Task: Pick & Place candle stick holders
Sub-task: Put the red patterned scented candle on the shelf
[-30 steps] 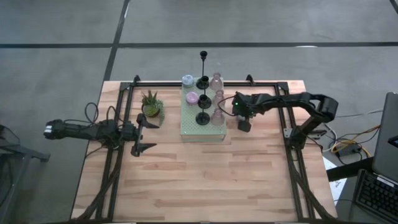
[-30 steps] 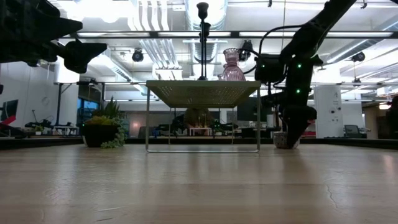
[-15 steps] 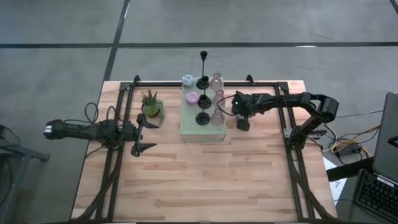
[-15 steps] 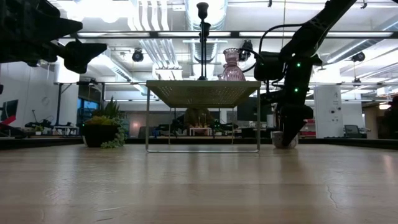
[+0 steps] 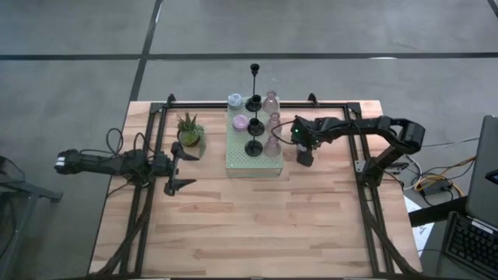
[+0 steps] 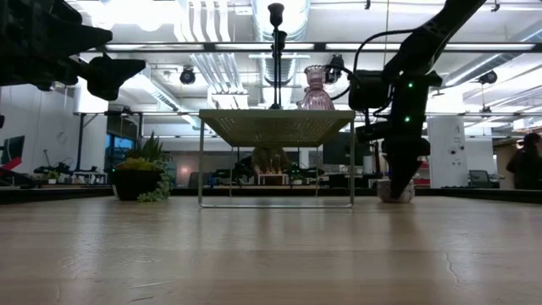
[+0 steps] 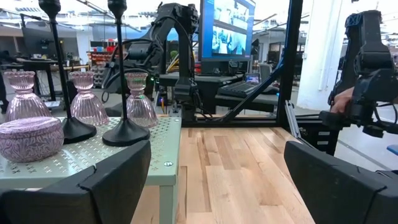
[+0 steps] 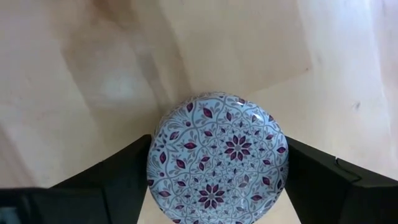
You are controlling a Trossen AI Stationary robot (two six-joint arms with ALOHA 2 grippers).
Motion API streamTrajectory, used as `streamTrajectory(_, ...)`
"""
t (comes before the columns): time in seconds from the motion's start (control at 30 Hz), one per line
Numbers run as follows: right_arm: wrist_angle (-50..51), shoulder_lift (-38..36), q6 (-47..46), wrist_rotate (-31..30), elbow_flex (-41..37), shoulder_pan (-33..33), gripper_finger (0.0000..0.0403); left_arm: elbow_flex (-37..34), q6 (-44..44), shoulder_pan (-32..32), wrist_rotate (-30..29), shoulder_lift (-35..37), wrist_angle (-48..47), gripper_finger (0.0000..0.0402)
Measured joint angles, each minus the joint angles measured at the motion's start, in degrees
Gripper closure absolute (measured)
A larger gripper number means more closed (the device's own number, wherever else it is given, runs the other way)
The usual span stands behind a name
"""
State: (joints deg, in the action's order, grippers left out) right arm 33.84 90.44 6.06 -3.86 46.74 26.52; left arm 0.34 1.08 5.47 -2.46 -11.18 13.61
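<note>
Over on the left, the left gripper [image 5: 176,166] hangs above the table's left side, its fingers spread wide with nothing between them, well apart from the action. Just to its right sits the small potted plant [image 5: 189,129], on the wood [image 5: 257,225] beside the pale green perforated board [image 5: 253,166].

On that raised board stand the holders: a tall black holder [image 5: 254,85] at the far edge, two more black ones [image 5: 254,140] nearer, a stubby lavender holder [image 5: 240,122] and a pale blue one [image 5: 234,99] on the board's left half. Along the right edge run three pink glass holders [image 5: 271,124]; from the left wrist camera they line up behind two black stems, with the lavender lidded one [image 7: 31,138] closest.

Now to the right of the board: the right gripper [image 5: 306,155] is down at the tabletop, just beside the board's right edge. Its wrist camera looks straight down on a stubby blue patterned holder [image 8: 217,157], a floral top in blue and purple, with a dark finger [image 8: 118,174] on each side of it, set wide and hugging it. In the low view that holder [image 6: 395,191] sits at table level under the arm.
</note>
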Motion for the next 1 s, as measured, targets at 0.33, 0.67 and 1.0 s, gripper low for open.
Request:
streamTrajectory(0.33, 4.3, -1.6, -6.1, 2.6, -0.2, -6.0, 0.0100, 0.0, 0.0, 0.0, 0.0, 0.0, 0.0, 0.0028)
streamTrajectory(0.67, 4.6, -4.1, -9.9, 2.2, 0.6, -8.6, 0.0098, 0.0, 0.0, 0.0, 0.0, 0.0, 0.1, 0.0028)
streamTrajectory(1.0, 5.7, -7.9, -10.0, 0.9, 1.3, -8.6, 0.0098, 0.0, 0.0, 0.0, 0.0, 0.0, 0.1, 0.0028)
